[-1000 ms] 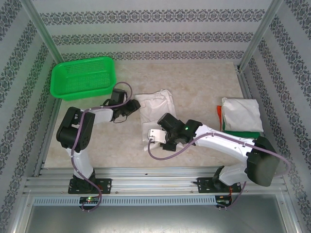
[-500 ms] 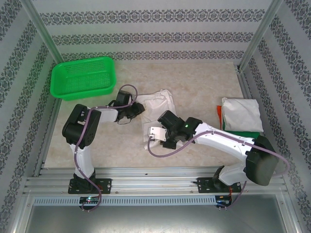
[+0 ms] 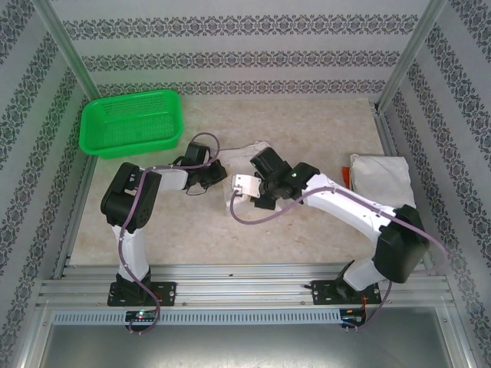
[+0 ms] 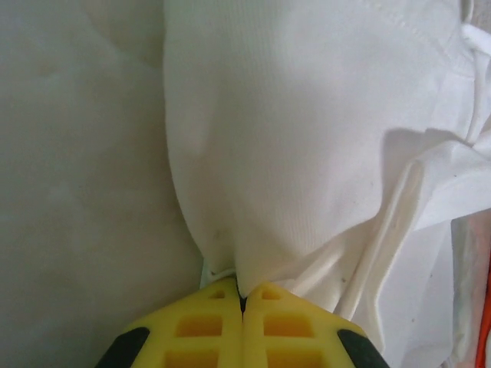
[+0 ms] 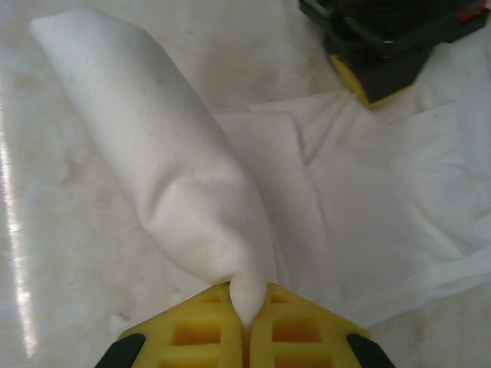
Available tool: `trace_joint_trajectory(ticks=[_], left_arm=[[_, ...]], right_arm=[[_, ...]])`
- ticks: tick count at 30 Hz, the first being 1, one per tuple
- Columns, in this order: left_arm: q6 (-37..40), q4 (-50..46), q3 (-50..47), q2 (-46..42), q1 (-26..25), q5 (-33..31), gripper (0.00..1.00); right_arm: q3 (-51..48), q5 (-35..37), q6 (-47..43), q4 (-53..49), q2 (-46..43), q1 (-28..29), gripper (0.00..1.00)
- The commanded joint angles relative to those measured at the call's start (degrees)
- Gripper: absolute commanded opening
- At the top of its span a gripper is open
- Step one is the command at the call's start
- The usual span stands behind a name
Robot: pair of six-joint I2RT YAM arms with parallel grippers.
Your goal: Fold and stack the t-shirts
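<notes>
Pinching the white t-shirt point(image 4: 307, 153) near the table point(image 3: 307, 123) centre, left gripper point(image 4: 242, 299) and right gripper point(image 5: 249, 303) both clamped on its cloth, folded t-shirts point(image 3: 380, 176) at right edge

Mid-table: white t-shirt point(image 3: 255, 148), crumpled, two edges pinched up into folds. Right side: folded white shirt point(image 3: 381, 175) lying flat, orange-red edge point(image 3: 346, 179) showing beneath

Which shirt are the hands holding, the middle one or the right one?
The rumpled white shirt mid-table: the left hand and right hand are each shut on its cloth. The folded shirt at the right lies flat, untouched.
</notes>
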Motion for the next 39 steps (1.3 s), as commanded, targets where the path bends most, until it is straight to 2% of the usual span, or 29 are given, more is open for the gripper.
trace_joint_trajectory(ticks=[1, 11, 25, 39], left_arm=[[3.5, -7.4, -0.3, 2.6, 1.2, -0.8, 0.00], [3.1, -5.3, 0.0, 6.8, 3.9, 4.5, 0.00], [5.2, -8.7, 2.7, 10.2, 5.3, 5.6, 0.00], [5.1, -7.7, 2.8, 11.4, 6.3, 7.6, 0.00]], right_arm=[[4.9, 1.7, -4.7, 1.2, 4.1, -2.7, 0.00], [18.8, -1.9, -9.5, 2.9, 16.7, -8.8, 0.00], [36.6, -0.7, -14.0, 1.5, 31.3, -11.3, 0.00], [40.5, 4.2, -13.6, 13.2, 38.4, -12.4, 0.00]])
